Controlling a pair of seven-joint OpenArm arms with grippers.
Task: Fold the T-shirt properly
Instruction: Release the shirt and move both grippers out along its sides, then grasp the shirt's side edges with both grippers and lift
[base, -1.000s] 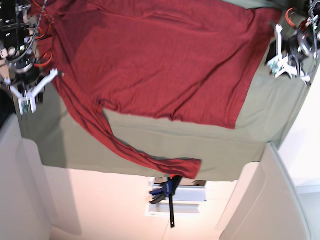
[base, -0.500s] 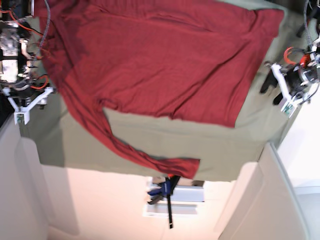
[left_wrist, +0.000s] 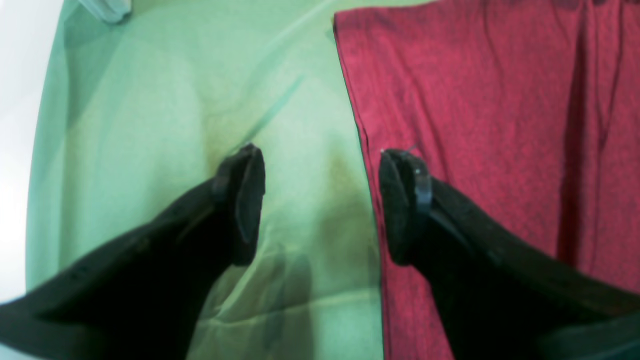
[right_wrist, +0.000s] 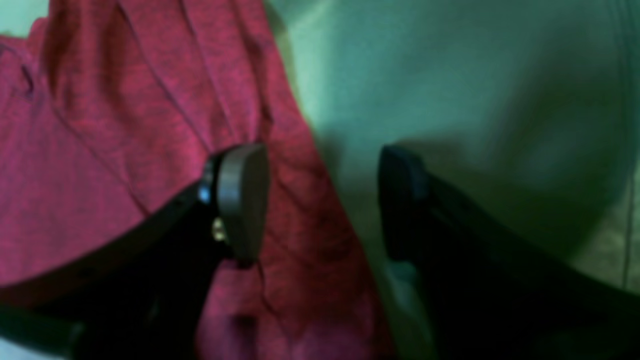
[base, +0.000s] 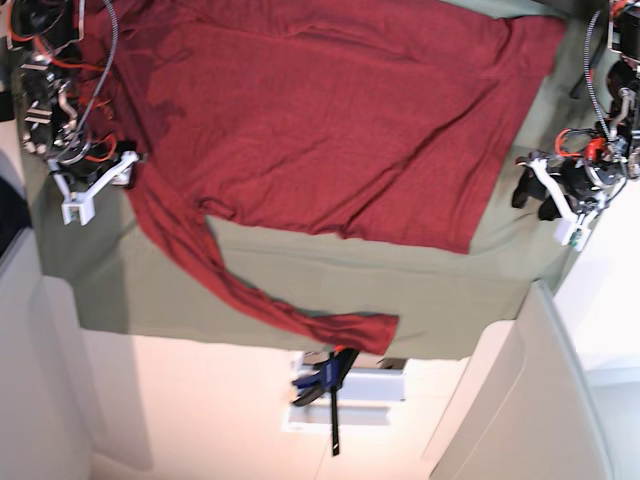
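Green cloth (base: 330, 285) covers the surface, and the T-shirt (base: 330, 110) lies spread on it, mostly flat. We see one long strip of the shirt trailing toward the near edge, where a clamp (base: 328, 378) sits below. Left claw (left_wrist: 320, 205) is apart and empty, straddling the shirt's side edge. Right claw (right_wrist: 320, 200) is also apart and empty, at the opposite edge. We judge that no fold is made yet; the whole folding is left.
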